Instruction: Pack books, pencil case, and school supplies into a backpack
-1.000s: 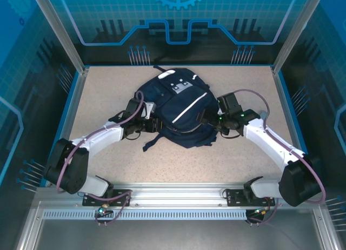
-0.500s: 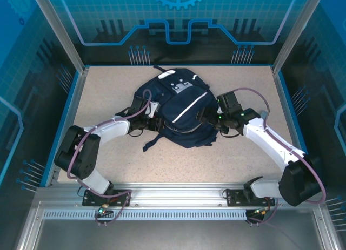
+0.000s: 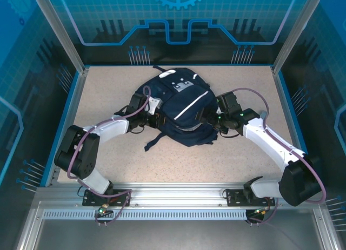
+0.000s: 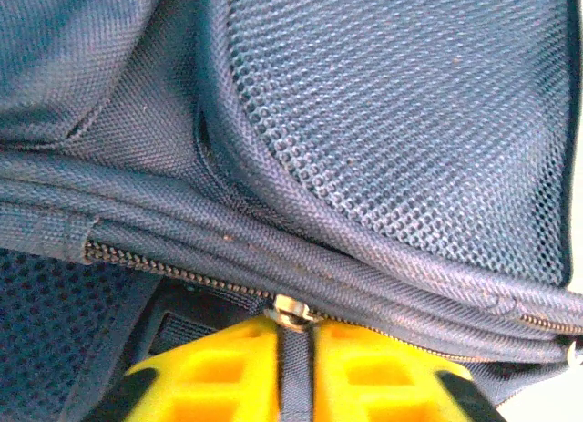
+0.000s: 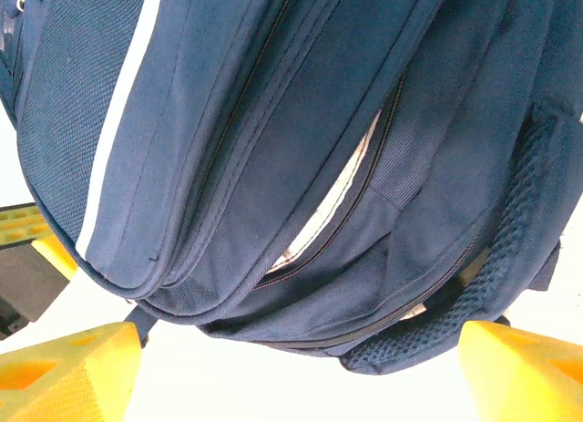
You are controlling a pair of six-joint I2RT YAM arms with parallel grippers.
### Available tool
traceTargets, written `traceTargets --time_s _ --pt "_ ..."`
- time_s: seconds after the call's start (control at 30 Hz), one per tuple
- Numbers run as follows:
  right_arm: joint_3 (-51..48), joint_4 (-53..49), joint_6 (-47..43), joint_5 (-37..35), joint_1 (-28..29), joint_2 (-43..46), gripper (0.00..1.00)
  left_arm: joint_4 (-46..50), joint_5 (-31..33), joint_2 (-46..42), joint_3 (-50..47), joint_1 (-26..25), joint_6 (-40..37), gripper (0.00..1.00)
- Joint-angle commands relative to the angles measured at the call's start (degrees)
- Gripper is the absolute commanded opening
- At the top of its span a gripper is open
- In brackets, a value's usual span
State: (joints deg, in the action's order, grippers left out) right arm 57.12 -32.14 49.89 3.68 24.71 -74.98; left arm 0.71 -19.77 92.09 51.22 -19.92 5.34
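The navy backpack [image 3: 181, 104] with a white stripe lies in the middle of the table, between both arms. My left gripper [image 3: 157, 120] is at its left side. In the left wrist view its yellow fingers [image 4: 209, 367] are shut on the dark fabric pull under the metal zipper slider [image 4: 290, 310]. My right gripper [image 3: 208, 119] is at the backpack's right side, its jaws wide open [image 5: 301, 376] with the bag's lower edge [image 5: 273, 121] just ahead. A zipper gap [image 5: 337, 199] shows a pale edge inside; what it is I cannot tell. Books, pencil case and school supplies are hidden.
A loose dark strap [image 3: 154, 142] trails from the backpack toward the front. The speckled tabletop [image 3: 102, 88] is bounded by blue side walls and a metal rail [image 3: 173, 195] at the near edge.
The left arm reached in to the backpack's left side and its jaws closed on the zipper pull. The backpack shifted slightly. The right arm stayed put.
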Motion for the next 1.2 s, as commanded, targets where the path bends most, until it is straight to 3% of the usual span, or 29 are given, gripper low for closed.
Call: traceTargets --time_s 0.0,0.2,0.43,0.5,0.6,0.7,1.17 --pt "1.81 -1.02 -0.08 0.62 0.69 -0.52 0.91 -7.45 -4.42 -2.43 -0.58 0.81 -0.9 0.09" --pt "1.78 -1.06 0.12 0.39 0.78 -0.69 0.91 -6.43 -5.19 -4.54 -2.01 0.79 -0.04 0.0" --pt "1.83 0.21 0.41 1.79 1.54 -2.31 0.9 -5.63 -2.73 -8.55 -5.9 0.76 2.27 0.0" --pt "1.81 1.16 0.89 2.65 2.22 -3.01 0.9 -5.26 -0.37 -8.95 -6.73 0.84 3.63 0.11" --pt "1.85 2.75 1.6 4.15 3.1 -4.26 0.9 -6.03 -0.09 -8.32 -7.74 0.9 4.58 0.38" --pt "2.1 3.86 2.21 5.49 3.5 -5.55 0.9 -6.07 -0.12 -6.45 -7.53 0.85 4.36 0.52" --pt "3.73 11.26 5.9 8.0 3.68 -11.16 0.9 -7.93 -2.93 2.47 -1.19 0.94 1.61 0.47"
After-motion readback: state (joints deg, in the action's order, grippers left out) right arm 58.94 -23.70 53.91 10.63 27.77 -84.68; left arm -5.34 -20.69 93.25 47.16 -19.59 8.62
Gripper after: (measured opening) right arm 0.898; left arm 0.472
